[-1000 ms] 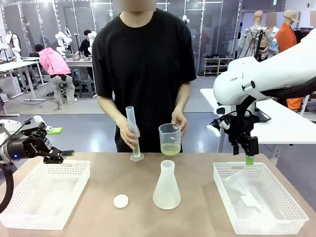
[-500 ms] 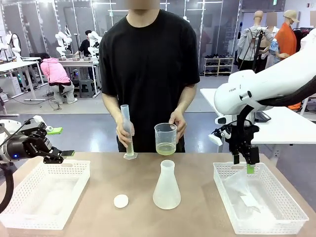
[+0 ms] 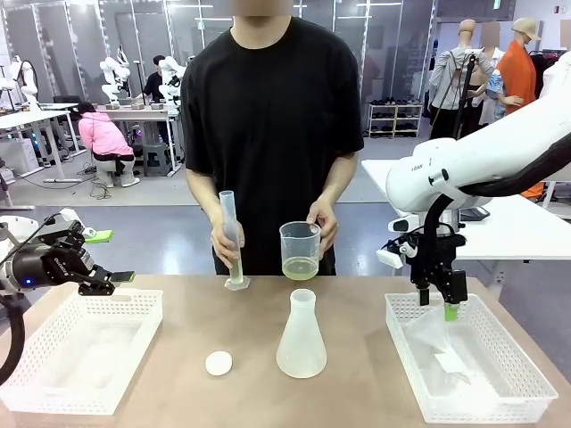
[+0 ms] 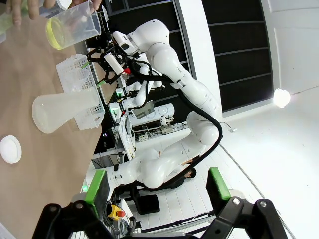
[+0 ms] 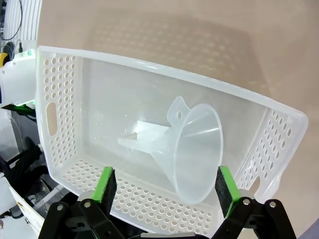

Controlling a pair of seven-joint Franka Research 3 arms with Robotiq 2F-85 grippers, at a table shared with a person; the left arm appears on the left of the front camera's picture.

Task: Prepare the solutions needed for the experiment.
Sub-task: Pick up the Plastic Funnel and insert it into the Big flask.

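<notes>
Table (image 3: pixel 232 312) is shared with a person (image 3: pixel 272 116) standing at the far side. Two white perforated baskets are set on it: left basket (image 3: pixel 53 401) at the robot's left, right basket (image 3: pixel 486 408) at the robot's right. A frosted conical flask (image 3: pixel 301 343) is stood upright near the table's middle, between the baskets.

A clear beaker (image 3: pixel 301 241) is held up by one of the person's hands (image 3: pixel 326 223), behind and above the flask. The solutions (image 3: pixel 300 268) are seen as a shallow yellow-green layer at the bottom of that beaker.

A tall measuring cylinder (image 3: pixel 227 209) is gripped by the person's other hand (image 3: pixel 223 248), slightly tilted, with its base at the table's far edge.

A clear funnel (image 5: pixel 194 149) is lying on its side in the right basket. A small white round cap (image 3: pixel 219 363) is lying on the table just left of the flask.

Right gripper (image 3: pixel 451 312) is hung over the right basket above the funnel, jaws released, nothing grasped. Left gripper (image 3: pixel 111 257) is held over the far edge of the left basket, jaws released, nothing grasped.
</notes>
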